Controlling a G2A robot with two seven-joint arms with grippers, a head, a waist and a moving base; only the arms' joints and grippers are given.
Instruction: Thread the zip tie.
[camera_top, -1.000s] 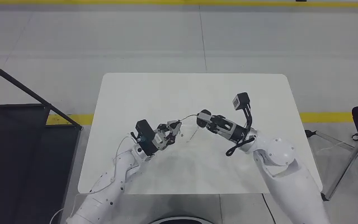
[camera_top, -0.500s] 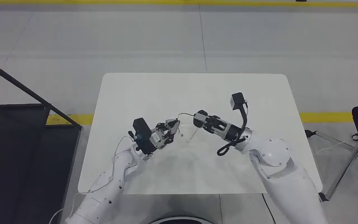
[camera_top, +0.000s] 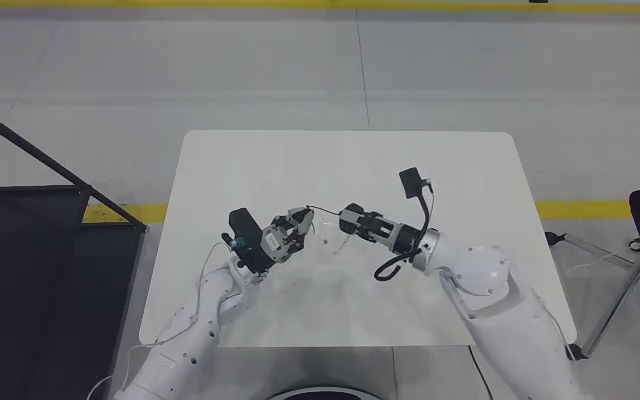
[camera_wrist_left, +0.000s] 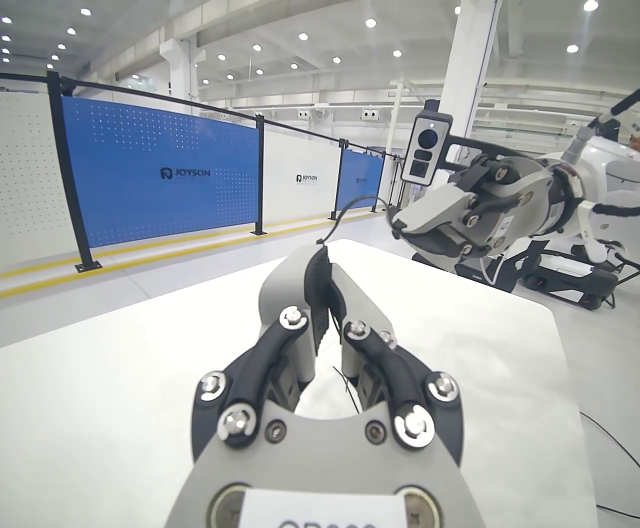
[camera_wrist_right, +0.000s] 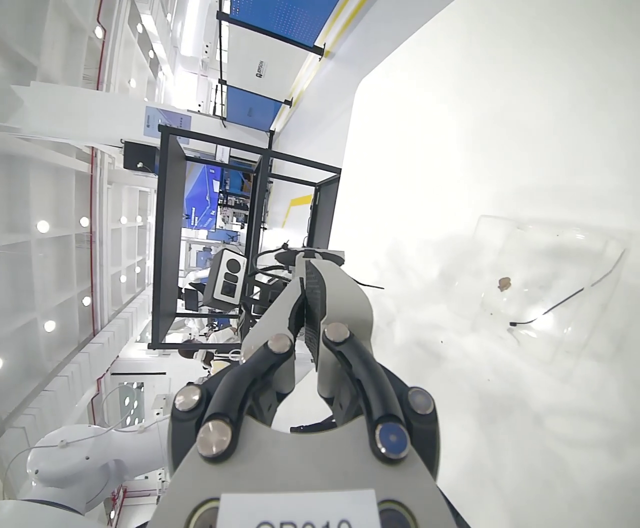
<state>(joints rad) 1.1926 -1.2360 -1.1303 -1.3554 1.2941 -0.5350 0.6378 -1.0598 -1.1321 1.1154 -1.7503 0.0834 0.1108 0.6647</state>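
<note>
Black zip tie (camera_top: 323, 210) spans, pinched, from left pincer (camera_wrist_left: 320, 265) to right pincer (camera_wrist_right: 305, 270).

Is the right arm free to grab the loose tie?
Probably not yet: the right pincer is shut on the zip tie that the left pincer also grips. Nothing stands before the loose tie.

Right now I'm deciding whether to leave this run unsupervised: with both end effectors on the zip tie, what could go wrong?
1. The thin black plastic zip tie bows between the left end effector and the right end effector, both shut on it; a slight tug could slip it free.
2. If dropped, it could land beside the second black zip tie at the clear plastic bag on the white table, and be mistaken for it.
</note>
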